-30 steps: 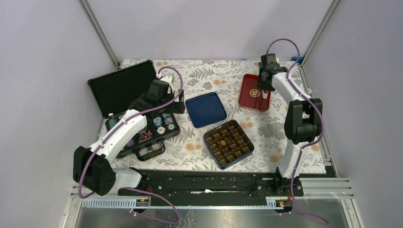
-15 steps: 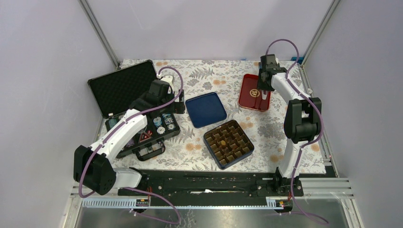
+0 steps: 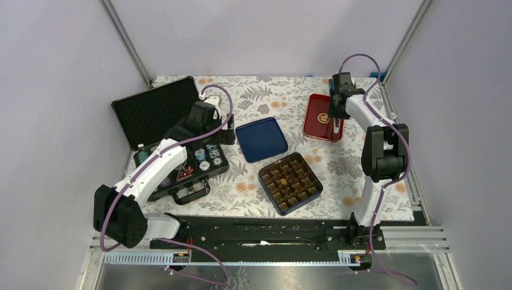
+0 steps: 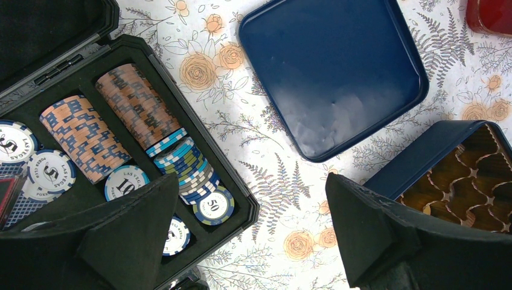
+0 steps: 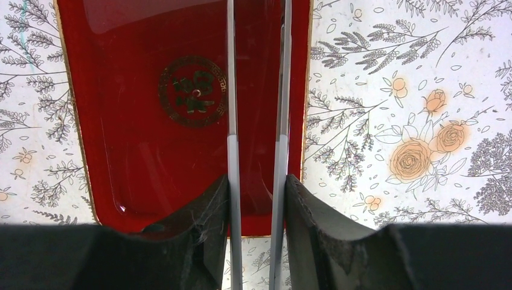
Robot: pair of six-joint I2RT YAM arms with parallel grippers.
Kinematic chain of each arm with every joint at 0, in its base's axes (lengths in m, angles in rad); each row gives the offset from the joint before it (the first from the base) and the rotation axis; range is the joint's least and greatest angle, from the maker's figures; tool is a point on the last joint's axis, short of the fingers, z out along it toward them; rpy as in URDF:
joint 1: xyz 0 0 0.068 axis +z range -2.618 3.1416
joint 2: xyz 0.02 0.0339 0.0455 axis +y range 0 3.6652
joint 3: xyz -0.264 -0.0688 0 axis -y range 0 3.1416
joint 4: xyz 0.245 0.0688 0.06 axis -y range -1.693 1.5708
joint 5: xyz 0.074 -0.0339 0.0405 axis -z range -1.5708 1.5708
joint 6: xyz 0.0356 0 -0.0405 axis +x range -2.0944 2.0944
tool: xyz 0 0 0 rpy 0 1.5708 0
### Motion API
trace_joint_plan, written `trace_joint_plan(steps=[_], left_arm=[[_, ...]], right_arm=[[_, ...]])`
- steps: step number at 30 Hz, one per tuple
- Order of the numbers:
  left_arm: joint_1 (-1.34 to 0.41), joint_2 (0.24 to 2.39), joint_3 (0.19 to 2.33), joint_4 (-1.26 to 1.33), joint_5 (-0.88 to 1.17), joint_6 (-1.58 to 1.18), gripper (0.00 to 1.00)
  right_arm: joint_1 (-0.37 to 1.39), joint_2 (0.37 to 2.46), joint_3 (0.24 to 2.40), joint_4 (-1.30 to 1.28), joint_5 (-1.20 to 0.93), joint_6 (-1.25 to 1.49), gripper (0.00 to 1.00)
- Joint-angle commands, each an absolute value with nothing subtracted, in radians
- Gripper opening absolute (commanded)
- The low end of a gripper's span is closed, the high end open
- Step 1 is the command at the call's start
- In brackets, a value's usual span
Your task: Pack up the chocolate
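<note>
Both pincers hung above the worktop (image 3: 253, 96), which was spread with a flowered cloth. The right pincer (image 5: 256, 178) was closed on a pair of thin metal tongs (image 5: 230, 90), one blade lying against each inner jaw face and a narrow gap between the blades. The left pincer (image 4: 252, 181) gaped wide and held nothing. At the left sat the black case (image 3: 158, 112), its foam-lined lid thrown back, and the left pincer hovered over its right-hand corner. Near the front middle lay the blue box (image 4: 416, 158) with the brown grid insert (image 4: 465, 181) seated inside it. The blue lid (image 4: 332, 72) lay upside down just behind the box, between the case and the red tray (image 5: 139, 151). That tray rested at the far right, under the right pincer, with the tongs reaching out over its right half. Rows of poker chips (image 4: 81, 136) filled the case's compartments. The gold emblem (image 5: 194, 90) marked the middle of the tray's floor. As for the chocolate, it could not be picked out for certain: the grid cells looked dark, one amber speck (image 3: 282, 180) showed in a left-hand cell, and the frames did not show whether lumps sat in the others.
</note>
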State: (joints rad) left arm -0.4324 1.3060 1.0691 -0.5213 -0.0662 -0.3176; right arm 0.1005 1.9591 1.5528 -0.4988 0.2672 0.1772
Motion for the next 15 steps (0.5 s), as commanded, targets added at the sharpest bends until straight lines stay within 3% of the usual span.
trace_joint_plan(steps=[1, 15], left_arm=[[-0.429, 1.295, 1.065, -0.481, -0.086, -0.308, 0.99], [-0.430, 1.285, 1.063, -0.482, -0.077, -0.305, 0.99]], right_arm=[[0.094, 1.900, 1.544, -0.462, 0.240, 0.187, 0.31], [0.094, 1.788, 1.464, -0.479, 0.174, 0.212, 0.30]])
